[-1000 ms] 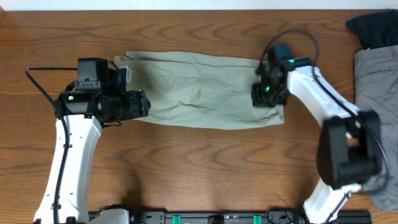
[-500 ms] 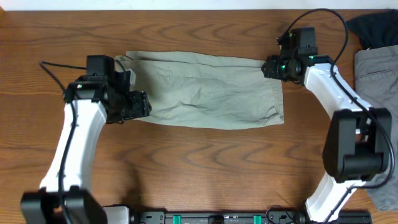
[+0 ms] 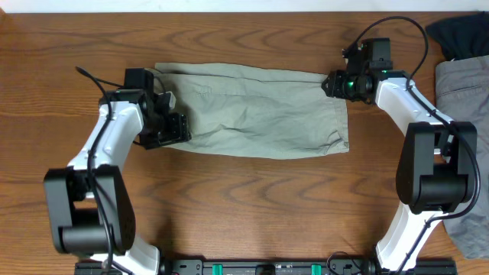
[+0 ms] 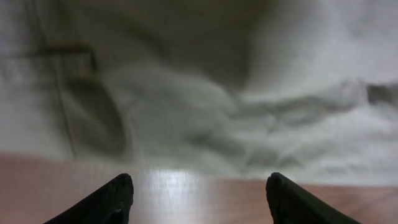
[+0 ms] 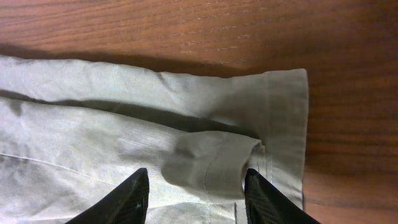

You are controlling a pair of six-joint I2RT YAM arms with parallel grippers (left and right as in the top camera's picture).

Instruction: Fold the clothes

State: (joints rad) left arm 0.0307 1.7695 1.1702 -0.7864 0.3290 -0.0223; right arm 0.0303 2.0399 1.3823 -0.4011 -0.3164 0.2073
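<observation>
The right tool [image 3: 334,82] is not where it was a moment back. A second ago it is shut on the cloth, lower down the right end of the shorts [image 3: 260,111]. Now it sits at the top right corner of the shorts, at about 2 o'clock on the desk [image 3: 244,206], and its two fingers are apart. The left arm has swung in a bit too, but the left tool [image 3: 170,128] is at the same left end of the shorts, at about 9 o'clock.

I think this means the right tool has let go and is looking for a new place to grab. The shorts lie flat in one long strip across the middle of the desk, up toward 12 o'clock. They look folded once the long way, so a fold across is likely still to come.

In its own camera, the right tool [image 5: 196,193] is about half open over the hem, with a small bump of cloth between its fingers. It holds nothing. The left tool [image 4: 199,199] is wide open and holds nothing. Bare desk shows between its fingers, and the edge of the shorts is just ahead.
</observation>
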